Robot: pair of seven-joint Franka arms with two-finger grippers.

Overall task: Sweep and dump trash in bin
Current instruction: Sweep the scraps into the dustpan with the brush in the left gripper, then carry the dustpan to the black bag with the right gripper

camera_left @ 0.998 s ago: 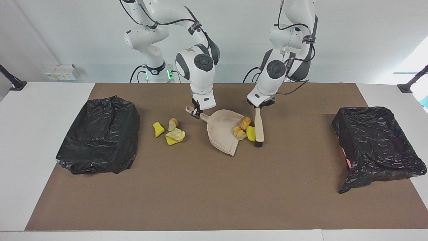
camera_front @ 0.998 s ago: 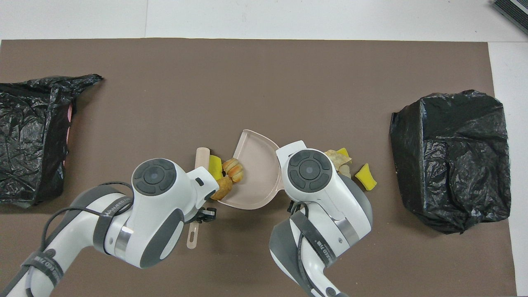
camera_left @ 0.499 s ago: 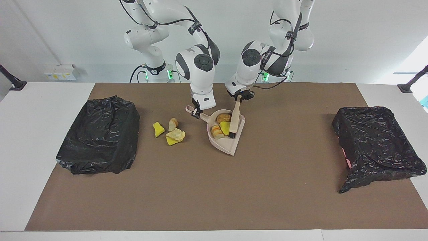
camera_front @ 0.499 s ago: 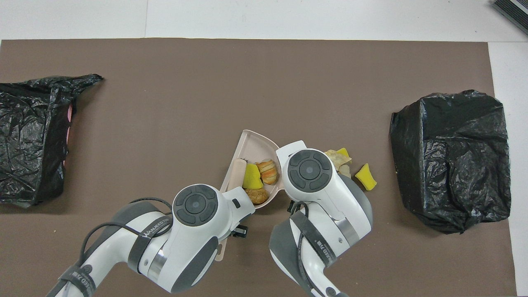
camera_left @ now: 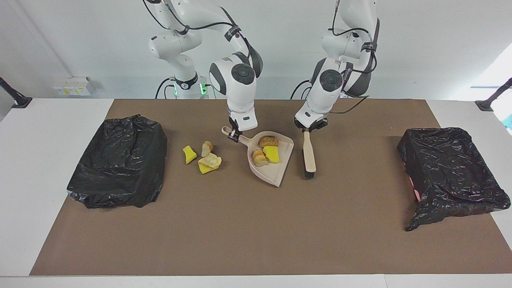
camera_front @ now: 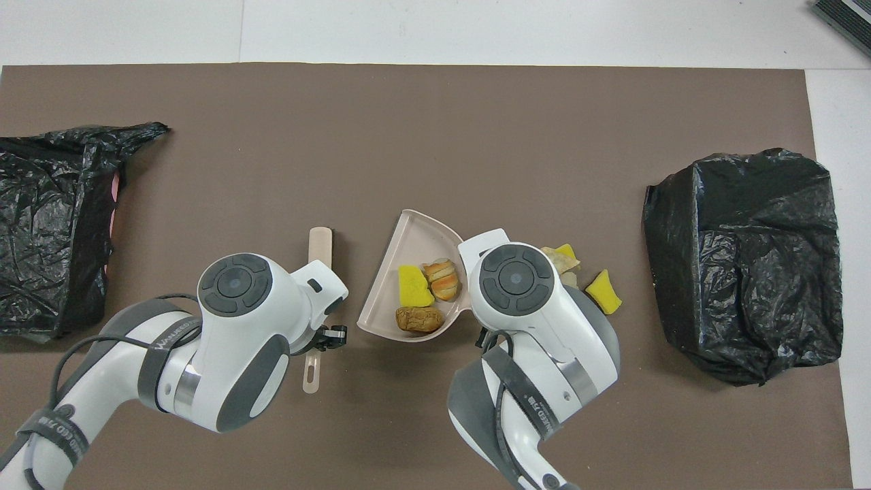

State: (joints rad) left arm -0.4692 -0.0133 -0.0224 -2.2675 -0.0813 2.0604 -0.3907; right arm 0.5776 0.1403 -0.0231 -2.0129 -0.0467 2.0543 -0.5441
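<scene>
The beige dustpan [camera_left: 276,176] [camera_front: 415,231] lies on the brown mat, and my right gripper [camera_left: 233,136] is shut on its handle. Three pieces of trash sit inside it: a yellow wedge [camera_left: 272,153] [camera_front: 414,286], a brown chunk [camera_left: 268,141] [camera_front: 418,318] and a bread-like lump [camera_left: 259,157] [camera_front: 443,280]. Loose trash lies beside the pan toward the right arm's end: a yellow wedge [camera_left: 189,154] [camera_front: 603,291], a tan chunk [camera_left: 207,147] and a cream piece on yellow [camera_left: 209,162]. My left gripper [camera_left: 307,129] is shut on the brush [camera_left: 308,154] [camera_front: 319,245], whose bristles rest on the mat beside the pan's mouth.
A bin lined with a black bag [camera_left: 120,160] [camera_front: 742,258] stands at the right arm's end of the mat. Another black-bagged bin [camera_left: 452,172] [camera_front: 47,224] stands at the left arm's end. Small white boxes [camera_left: 74,86] sit by the wall.
The left arm swept the brush across, pushing three lumps into the dustpan, then drew the brush back out beside the pan. The right arm and the loose trash stayed put.
</scene>
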